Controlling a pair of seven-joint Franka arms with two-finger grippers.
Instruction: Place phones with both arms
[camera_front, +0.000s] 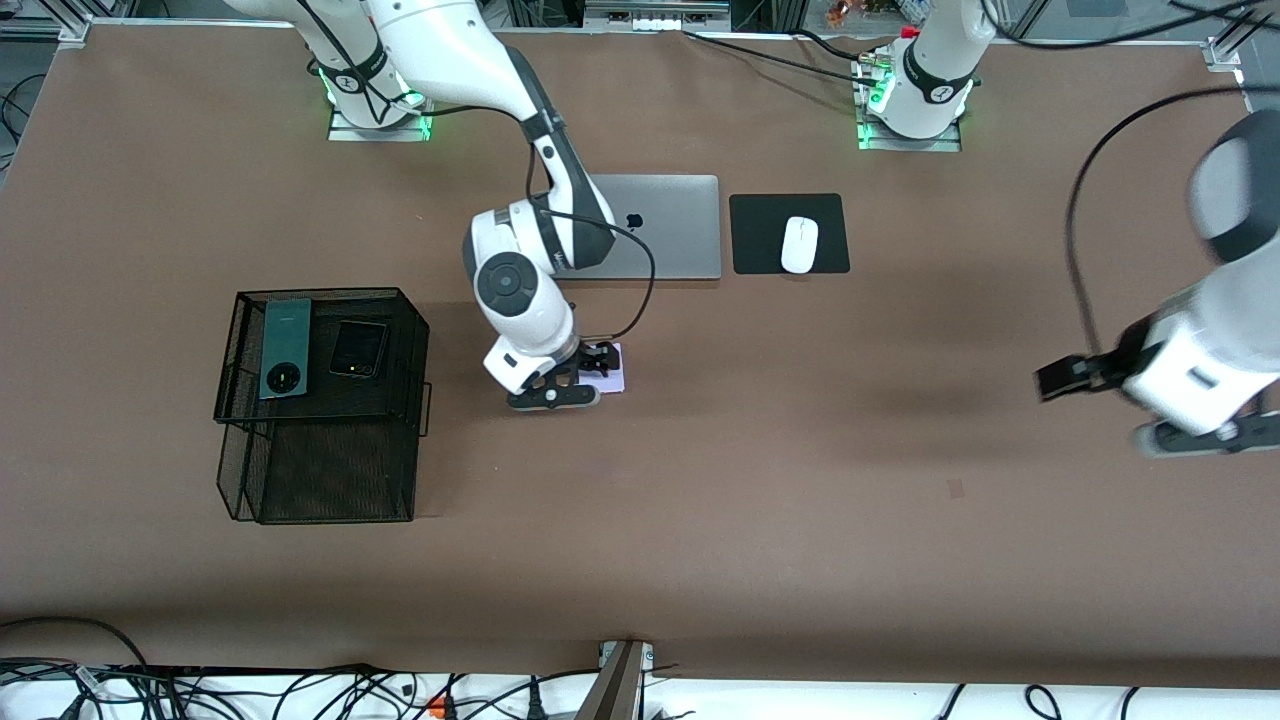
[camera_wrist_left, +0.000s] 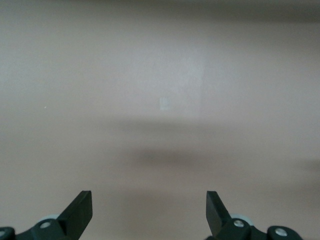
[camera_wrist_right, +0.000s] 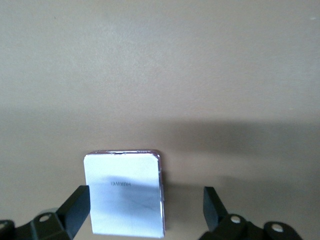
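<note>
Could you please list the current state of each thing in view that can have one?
Left gripper: open, empty, over bare table.
Right gripper: open, above the lilac phone, not closed on it.
Lilac phone: flat on the table.
Green phone: lying on the mesh rack.
Black phone: lying on the rack.
Laptop: closed.

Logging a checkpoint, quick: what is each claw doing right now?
Left claw: open, empty, over bare table.
Right claw: open, above the lilac phone, not gripping it.
</note>
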